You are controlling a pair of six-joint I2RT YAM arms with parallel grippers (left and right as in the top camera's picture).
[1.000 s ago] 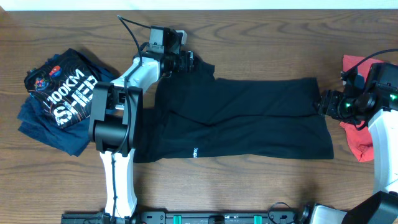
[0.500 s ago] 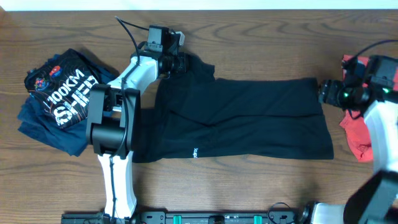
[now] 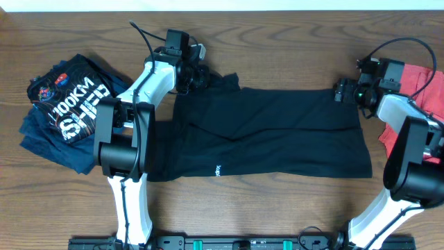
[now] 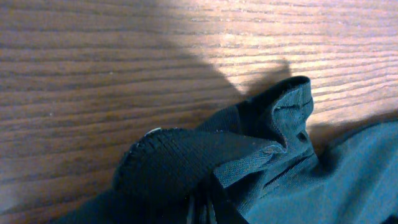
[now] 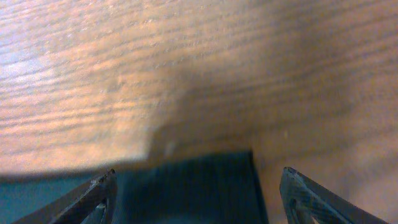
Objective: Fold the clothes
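Overhead, the left pincer (image 3: 201, 75) is pressed together, pinching a bunched edge of the black tee (image 3: 277, 132). The right pincer (image 3: 341, 90) stands spread, with the tee's corner between its fingers. The tee lies flat on the tabletop (image 3: 277, 208) between the 2 pincers. A navy "100KM" tee (image 3: 69, 111) lies beyond the left pincer.

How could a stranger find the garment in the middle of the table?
On the wooden table, look at the middle. The black tee lies spread flat there. Unlike the crumpled navy printed tee at the left and the red garment at the right, it is plain black with a tiny white mark.
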